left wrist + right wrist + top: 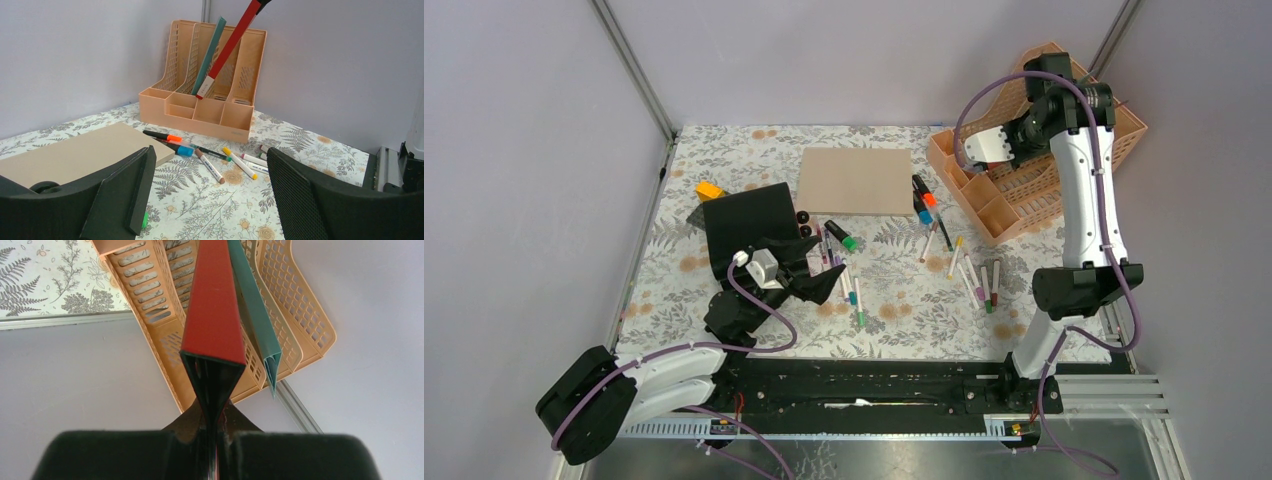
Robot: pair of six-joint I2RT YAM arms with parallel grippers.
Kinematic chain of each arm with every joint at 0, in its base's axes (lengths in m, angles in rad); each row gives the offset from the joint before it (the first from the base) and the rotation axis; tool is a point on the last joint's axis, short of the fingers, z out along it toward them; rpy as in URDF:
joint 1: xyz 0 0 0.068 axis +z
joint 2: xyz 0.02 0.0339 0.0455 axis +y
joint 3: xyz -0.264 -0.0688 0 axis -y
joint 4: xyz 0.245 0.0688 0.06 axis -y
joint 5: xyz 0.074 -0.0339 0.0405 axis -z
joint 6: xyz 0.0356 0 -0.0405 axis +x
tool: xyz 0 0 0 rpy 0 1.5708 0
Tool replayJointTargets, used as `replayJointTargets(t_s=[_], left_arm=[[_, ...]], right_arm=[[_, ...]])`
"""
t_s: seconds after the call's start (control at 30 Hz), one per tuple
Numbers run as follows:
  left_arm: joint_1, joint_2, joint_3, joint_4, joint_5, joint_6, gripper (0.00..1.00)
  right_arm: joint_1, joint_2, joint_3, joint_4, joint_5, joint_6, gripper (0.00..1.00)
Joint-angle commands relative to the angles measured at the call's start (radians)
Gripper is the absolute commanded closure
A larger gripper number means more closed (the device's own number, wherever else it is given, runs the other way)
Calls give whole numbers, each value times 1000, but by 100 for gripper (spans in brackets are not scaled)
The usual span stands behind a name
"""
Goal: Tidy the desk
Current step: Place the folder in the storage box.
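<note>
The leafy, flowered counter (904, 300) fills the middle of the frame. At the upper right, my right hand (215, 440) pinches a red folder (214, 305). It leans into the orange rack (300, 300) beside a green folder (255, 310). My left hand (210, 200) is spread wide, holding nothing, well above the counter. Pens (972, 275) lie scattered between it and the rack.

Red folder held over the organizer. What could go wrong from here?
1. The red folder, pinched by the right gripper, leans steeply across the teal folder; released now, it may topple or knock that one.
2. Its lower end sits by the organizer's front compartments and might miss the slot.
3. The open left gripper hangs well above loose markers and could scatter them if lowered.
</note>
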Motion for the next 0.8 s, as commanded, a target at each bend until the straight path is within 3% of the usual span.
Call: replayJointTargets(t_s=[0.0,0.77], left_arm=[[4,-1,-3,31,-6,-2,13],[4,1,3,45,13,-18,13]], right_arm=[[-47,-2,49,-18,102,-39,100],[-84,-69,-60,5,80,-57,100]])
